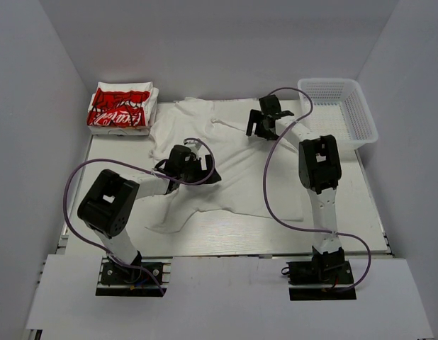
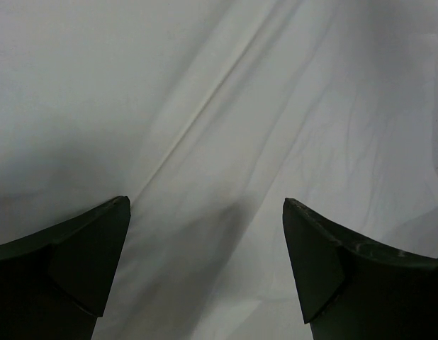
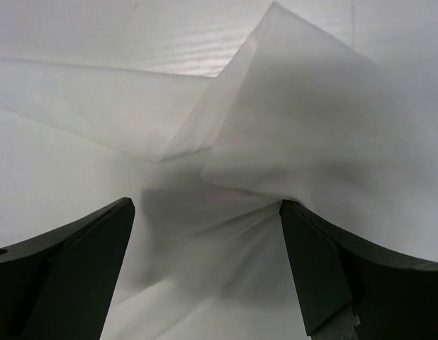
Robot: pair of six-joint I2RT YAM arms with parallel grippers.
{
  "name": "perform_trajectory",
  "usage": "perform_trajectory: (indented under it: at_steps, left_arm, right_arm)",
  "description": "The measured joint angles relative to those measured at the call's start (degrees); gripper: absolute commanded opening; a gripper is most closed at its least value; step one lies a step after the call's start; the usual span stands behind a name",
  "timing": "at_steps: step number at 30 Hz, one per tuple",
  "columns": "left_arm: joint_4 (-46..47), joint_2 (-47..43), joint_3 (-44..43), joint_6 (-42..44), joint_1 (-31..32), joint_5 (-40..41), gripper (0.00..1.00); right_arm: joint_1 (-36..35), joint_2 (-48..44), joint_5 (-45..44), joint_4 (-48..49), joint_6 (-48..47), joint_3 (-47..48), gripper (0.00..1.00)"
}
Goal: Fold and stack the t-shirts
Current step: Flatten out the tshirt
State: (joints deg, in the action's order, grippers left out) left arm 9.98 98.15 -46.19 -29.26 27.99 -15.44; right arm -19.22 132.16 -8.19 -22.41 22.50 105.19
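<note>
- Lying rumpled across the middle of the table (image 1: 346,212): the plain white t-shirt (image 1: 240,177), opened out but creased, with one sleeve trailing toward the near left edge.
- Folded stack (image 1: 122,108) of red-printed shirts sits at the far left corner, just beside the loose shirt's far left edge.
- Left gripper (image 1: 205,166): jaws wide apart, nothing between them, low over the shirt's left half. Its wrist view shows only cloth with a long diagonal crease running between the fingers.
- Right gripper (image 1: 260,129): jaws also spread and empty, over the shirt's far right part. Its wrist view shows a raised flap (image 3: 290,92) of doubled-over cloth right ahead of the fingers.
- Step in hand, as I judge it: flattening and squaring the shirt before the first fold.
- To do it well:
  - pinch a single layer at an edge or flap, not a bunch from mid-panel;
  - have both arms pull outward together so the diagonal crease comes out;
  - lay the turned-over flap flat first.
- Risk: grabbing two layers would drag the whole shirt toward the stack.
- White mesh basket (image 1: 364,120) stands at the far right, apart from the cloth.
</note>
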Motion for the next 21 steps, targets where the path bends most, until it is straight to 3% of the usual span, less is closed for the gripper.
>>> perform_trajectory:
  at_steps: [7, 12, 16, 21]
  left_arm:
    - [-0.5, 0.5, -0.5, 1.2, 0.2, 0.2, 0.99]
    - [-0.9, 0.7, -0.8, 2.1, 0.3, 0.0, 0.99]
    - [-1.0, -0.1, -0.1, 3.0, 0.3, -0.2, 0.99]
    - [-3.3, -2.7, 1.5, 3.8, 0.3, -0.2, 0.99]
  right_arm:
    - [3.5, 6.8, -0.7, -0.9, 0.3, 11.1, 0.9]
    - [6.8, 8.9, -3.7, 4.2, -0.3, 13.0, 0.9]
    - [9.0, 12.7, -5.4, 4.8, -1.6, 18.8, 0.9]
    - [8.8, 12.8, -4.5, 5.0, -4.7, 19.1, 0.9]
